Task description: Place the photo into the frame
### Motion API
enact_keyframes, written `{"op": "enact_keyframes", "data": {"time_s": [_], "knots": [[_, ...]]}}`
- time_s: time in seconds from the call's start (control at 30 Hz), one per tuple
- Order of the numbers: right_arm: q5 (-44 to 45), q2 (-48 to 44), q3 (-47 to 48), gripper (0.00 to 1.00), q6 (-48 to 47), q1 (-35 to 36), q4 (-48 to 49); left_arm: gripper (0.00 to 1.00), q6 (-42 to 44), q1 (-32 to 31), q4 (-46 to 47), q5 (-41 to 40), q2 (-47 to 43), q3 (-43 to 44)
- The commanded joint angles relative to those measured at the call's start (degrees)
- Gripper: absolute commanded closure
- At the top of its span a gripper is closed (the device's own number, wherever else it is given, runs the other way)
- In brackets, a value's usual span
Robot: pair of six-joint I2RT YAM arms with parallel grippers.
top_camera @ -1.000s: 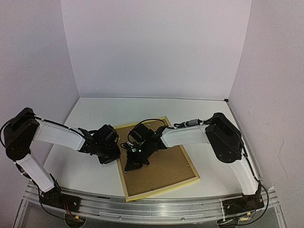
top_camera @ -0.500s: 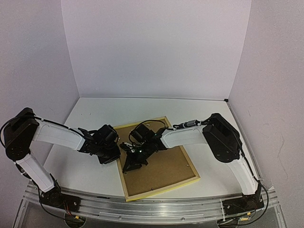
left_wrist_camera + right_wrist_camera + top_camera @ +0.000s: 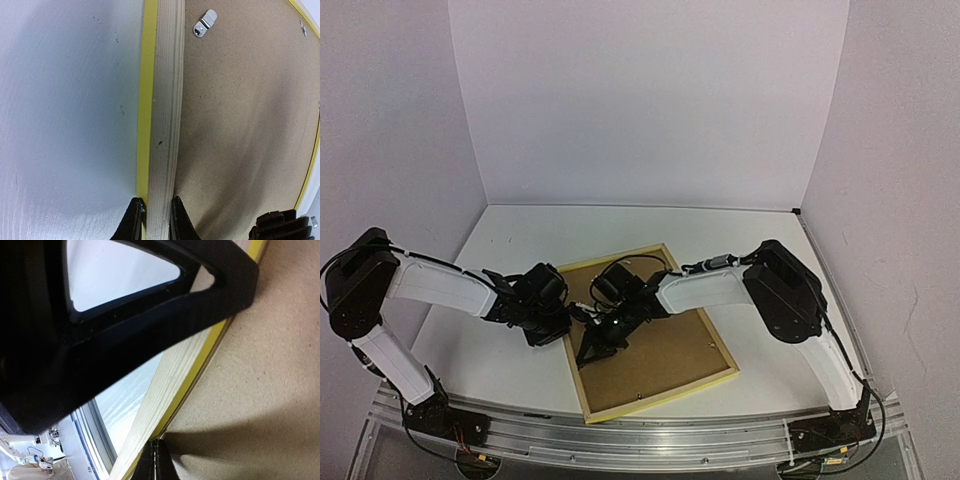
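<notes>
The frame (image 3: 660,393) lies face down on the table, its thin yellow border and pale wood back showing. The plain brown backing board (image 3: 670,345) fills it. The photo is not in view. My left gripper (image 3: 560,325) is shut on the frame's left rail; in the left wrist view the fingers (image 3: 152,220) pinch the pale wood rail (image 3: 165,100). My right gripper (image 3: 593,348) is shut with nothing between its tips. In the right wrist view its tips (image 3: 156,460) rest at the seam between the rail (image 3: 165,390) and the backing board (image 3: 270,380).
A small metal turn clip (image 3: 205,23) sits on the backing board near the rail. The table's metal front edge (image 3: 650,440) runs just below the frame. White walls close the back and sides. The left gripper's black body (image 3: 125,315) is close beside the right gripper.
My right gripper has slid a little down and left along the backing board toward the frame's left rail. The left gripper has kept its hold and barely moved.
</notes>
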Motion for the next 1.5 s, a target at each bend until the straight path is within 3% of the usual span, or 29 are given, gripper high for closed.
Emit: {"op": "enact_keyframes", "data": {"time_s": [0.0, 0.07, 0.23, 0.3, 0.47, 0.57, 0.6, 0.67, 0.77, 0.93, 1.03, 1.27, 1.47], "knots": [[10.4, -1.4, 1.2, 0.91, 3.5, 3.0, -9.8, 1.0, -4.9, -0.9, -3.4, 6.2, -1.8, -3.3], [15.5, -5.2, 3.0, 0.87, 4.9, 2.2, -9.8, 1.0, -5.4, -0.9, -3.0, 6.2, -2.9, -4.2], [24.8, -17.0, 0.3, 0.62, 7.8, -0.5, -9.1, 1.0, -4.4, -0.9, -3.0, 5.3, -5.4, -3.3], [27.9, -22.5, -4.0, 0.51, 9.6, -1.8, -9.1, 0.93, -3.5, -0.9, -3.8, 5.3, -6.2, -2.1], [35.1, -38.8, -26.4, 0.24, 18.2, -7.2, -9.3, 0.38, -0.4, -0.9, -10.6, 0.5, -9.8, 3.3], [36.3, -47.6, -37.8, 0.21, 24.0, -9.6, -9.6, 0.07, 2.3, -0.8, -18.6, -5.9, -11.3, 9.3], [36.4, -50.8, -41.0, 0.21, 25.5, -9.7, -9.7, 0.01, 4.0, -0.7, -20.6, -7.7, -11.3, 11.4], [35.9, -55.1, -47.6, 0.21, 29.2, -9.7, -9.9, 0.0, 9.0, 1.3, -22.4, -9.8, -10.3, 16.6], [33.3, -58.5, -53.4, 0.21, 33.6, -9.7, -10.0, 0.0, 20.1, 8.1, -19.1, -6.2, -6.3, 21.5], [33.0, -58.9, -56.4, 0.22, 35.9, -9.7, -9.6, 0.0, 43.3, 15.1, -14.0, 1.5, 9.8, 36.4], [31.5, -56.0, -55.4, 0.22, 35.6, -9.7, -8.1, 0.0, 51.4, 18.3, -14.7, 5.9, 20.7, 45.7], [32.9, -49.3, -54.9, 0.25, 39.7, -9.7, -3.4, 0.02, 66.1, 20.9, -17.1, 14.7, 36.8, 60.1], [36.7, -45.5, -52.9, 0.3, 43.0, -10.6, -3.2, 0.19, 72.0, 20.9, -20.6, 21.4, 42.7, 63.3]]}}
